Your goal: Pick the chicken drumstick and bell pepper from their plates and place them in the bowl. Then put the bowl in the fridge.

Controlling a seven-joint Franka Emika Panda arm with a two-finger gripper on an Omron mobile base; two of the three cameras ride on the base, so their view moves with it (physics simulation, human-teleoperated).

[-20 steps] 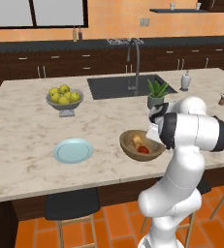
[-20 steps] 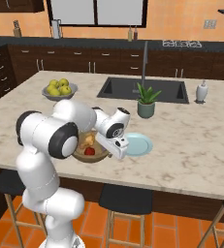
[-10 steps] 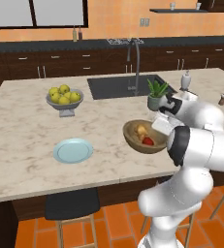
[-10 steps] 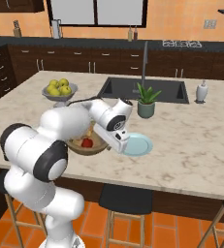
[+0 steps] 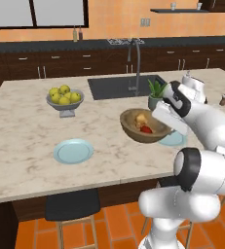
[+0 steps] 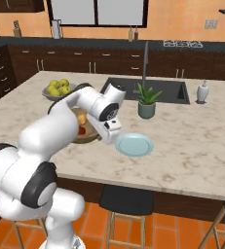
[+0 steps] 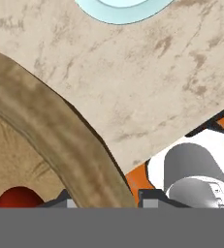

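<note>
Hand clamps the bowl by its near rim; bell pepper and drumstick lie inside.

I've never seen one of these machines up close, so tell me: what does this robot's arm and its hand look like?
The arm is made of thick, rounded, glossy white segments linked by dark grey to black bands at the joints, with no loose cables showing. It ends in a blocky white hand with a dark patch on its side. The gripper has two small dark grey finger tips.
</note>
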